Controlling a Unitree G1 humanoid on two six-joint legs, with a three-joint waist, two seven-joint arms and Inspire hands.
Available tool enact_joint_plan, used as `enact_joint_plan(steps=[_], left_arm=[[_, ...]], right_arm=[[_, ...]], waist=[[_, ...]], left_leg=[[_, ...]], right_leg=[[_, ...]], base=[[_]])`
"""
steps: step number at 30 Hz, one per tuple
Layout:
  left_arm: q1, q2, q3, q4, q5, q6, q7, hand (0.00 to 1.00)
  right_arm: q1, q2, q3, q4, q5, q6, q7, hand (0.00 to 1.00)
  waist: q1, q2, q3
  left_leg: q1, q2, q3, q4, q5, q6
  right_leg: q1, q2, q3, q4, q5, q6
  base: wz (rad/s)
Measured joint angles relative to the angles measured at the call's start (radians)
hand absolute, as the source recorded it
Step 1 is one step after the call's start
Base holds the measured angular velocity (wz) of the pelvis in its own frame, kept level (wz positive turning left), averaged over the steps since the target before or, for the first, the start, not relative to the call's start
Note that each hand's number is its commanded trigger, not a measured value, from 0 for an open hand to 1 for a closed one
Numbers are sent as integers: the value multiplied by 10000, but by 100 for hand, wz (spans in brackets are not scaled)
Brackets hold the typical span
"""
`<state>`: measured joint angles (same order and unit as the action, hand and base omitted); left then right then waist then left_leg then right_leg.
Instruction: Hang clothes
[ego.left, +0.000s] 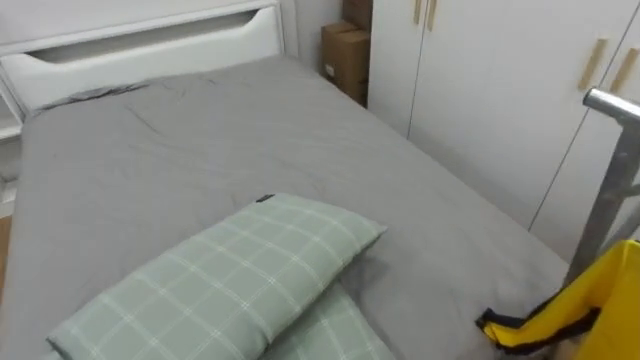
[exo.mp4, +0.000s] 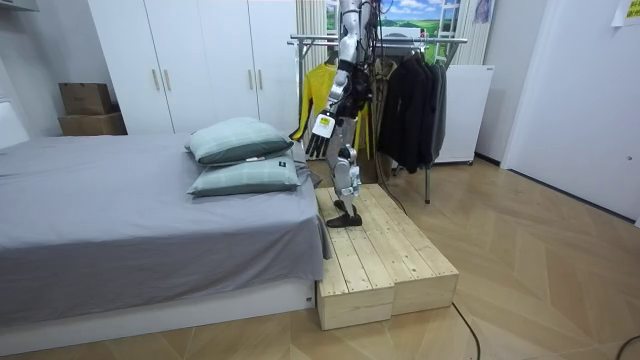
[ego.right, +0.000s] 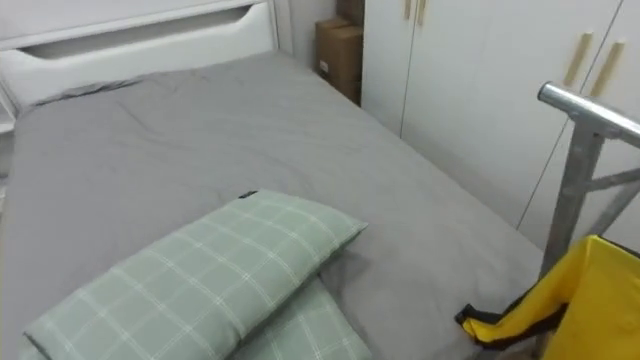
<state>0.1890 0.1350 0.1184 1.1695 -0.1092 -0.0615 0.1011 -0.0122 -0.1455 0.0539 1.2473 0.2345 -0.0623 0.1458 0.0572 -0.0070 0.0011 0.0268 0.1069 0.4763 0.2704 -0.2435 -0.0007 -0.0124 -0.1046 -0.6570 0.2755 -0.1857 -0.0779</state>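
Yellow garment (ego.left: 605, 300): hanging on the rack (ego.left: 608, 190) — beside the grey bed (ego.left: 200, 150).
Left hand (exo.mp4: 321, 133): low at the robot's side, near the pillows (ego.left: 240, 270) — open.

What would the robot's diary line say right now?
robot: on wooden platform | yellow garment: at clothes rack | pillows: stacked on bed

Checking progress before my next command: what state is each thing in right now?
Yellow garment: hanging at the end of the rack nearest the bed.
Dark clothes: hanging on the rack.
Wardrobe doors: shut.
Pillows: stacked, one on the other.
Bed sheet: spread, lightly creased.
Cardboard boxes: stacked.
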Motion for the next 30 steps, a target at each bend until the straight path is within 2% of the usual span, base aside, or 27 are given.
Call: enact_joint_plan(steps=[2,5,6,7,8,9,10,12,13,14,15,16,17,19,21,22,23,24,27,30], left_arm=[[9,-23,100,-1,-18,-41,60,0],[20,-42,276,-1,12,-43,59,0],[60,-62,274,1,10,-41,57,0],[50,-81,287,2,24,-38,51,0],[1,-63,307,0,23,-39,51,0],[-43,-1,261,-4,20,-29,50,0],[-108,0,229,-28,18,-39,45,0],[-66,-47,201,-3,8,-41,32,0],[-22,-70,160,11,11,-37,9,0],[-11,-72,162,23,6,-36,-11,0],[-9,-74,158,104,-1,-35,-31,0],[54,-79,158,131,-4,-35,-36,0],[73,-86,157,183,-9,-36,-38,0],[187,-99,137,320,-167,-29,-32,0],[234,-96,164,404,-169,-23,14,0],[289,-100,162,422,-170,-21,39,0],[298,-101,167,437,-165,-16,39,0],[313,-102,178,456,-155,-15,38,0],[366,-94,258,698,-54,136,36,0],[431,-103,255,771,30,467,40,0]], right_arm=[[119,4,-21,6,-15,9,-53,0],[247,10,-101,53,-113,199,-51,0],[323,10,-179,66,-135,225,-53,0],[453,28,-272,59,-254,226,-55,0],[556,47,-370,56,-337,226,-60,0],[758,59,-430,60,-441,291,-134,0],[840,63,-485,68,-442,412,-248,0],[818,80,-485,69,-446,427,-383,0],[793,100,-498,69,-449,427,-476,0],[783,122,-540,69,-460,428,-519,0],[808,156,-592,59,-524,448,-653,0],[834,189,-686,40,-537,521,-736,0],[833,208,-755,37,-552,567,-773,0],[803,239,-771,28,-644,652,-889,0],[779,260,-756,30,-761,652,-1017,0],[761,259,-735,32,-880,661,-1135,0],[745,259,-734,32,-894,662,-1175,0],[721,258,-737,31,-1074,668,-1208,0],[552,255,-744,-83,-1669,765,-1190,0],[416,250,-710,-81,-1782,767,-1172,0]], waist=[[-15,-91,-2],[-71,-126,-47],[-209,-88,-33],[-414,-118,-49],[-563,-158,-62],[-718,-225,-57],[-739,-233,-64],[-723,-242,-57],[-717,-248,-53],[-733,-242,-46],[-743,-228,-42],[-731,-226,-38],[-722,-208,-22],[-678,-209,-14],[-496,-230,14],[-319,-197,58],[-242,-239,104],[-203,-179,170],[-93,-118,145],[-17,-192,152]], left_leg=[[-1,-60,-282,-5,23,45],[-29,-227,-954,-35,71,146],[-58,-324,-1344,-32,81,184],[-147,-447,-1886,-22,92,272],[-206,-534,-2209,-26,130,336],[-249,-705,-2761,-59,210,456],[-256,-827,-3154,-71,246,500],[-270,-999,-3522,-71,261,539],[-342,-1148,-3834,-20,249,569],[-368,-1197,-3992,-14,248,585],[-398,-1256,-4300,4,275,630],[-391,-1315,-4605,30,299,666],[-370,-1309,-4741,42,312,682],[-364,-1439,-5043,58,351,724],[-456,-1535,-5071,64,387,697],[-517,-1602,-5045,91,389,688],[-514,-1607,-5047,110,397,675],[-534,-1591,-5027,137,381,646],[-642,-1576,-5115,148,353,596],[-687,-1576,-5188,200,364,560]], right_leg=[[191,-41,-221,-60,35,107],[532,-110,-587,-131,50,349],[709,-129,-770,-221,73,448],[862,-162,-445,-262,115,608],[908,-166,119,-301,125,681],[962,-119,1454,-352,185,806],[1001,-21,2338,-313,214,914],[1136,9,2795,-322,226,1031],[1211,4,2724,-339,271,1115],[1254,-2,2712,-343,282,1134],[1331,-6,2766,-340,306,1174],[1394,-3,3009,-304,315,1193],[1383,-1,3162,-277,297,1218],[1413,95,4304,-654,166,1312],[1580,136,4804,-1073,256,1304],[1636,132,4773,-1162,261,1321],[1707,137,4715,-1173,262,1322],[1713,163,4620,-1231,258,1328],[1743,192,4634,-1247,181,1446],[1773,197,4628,-1252,134,1488]], base=[[45],[61],[96],[121],[159],[148],[126],[75],[67],[72],[72],[68],[58],[39],[11],[6],[6],[8],[8],[9]])
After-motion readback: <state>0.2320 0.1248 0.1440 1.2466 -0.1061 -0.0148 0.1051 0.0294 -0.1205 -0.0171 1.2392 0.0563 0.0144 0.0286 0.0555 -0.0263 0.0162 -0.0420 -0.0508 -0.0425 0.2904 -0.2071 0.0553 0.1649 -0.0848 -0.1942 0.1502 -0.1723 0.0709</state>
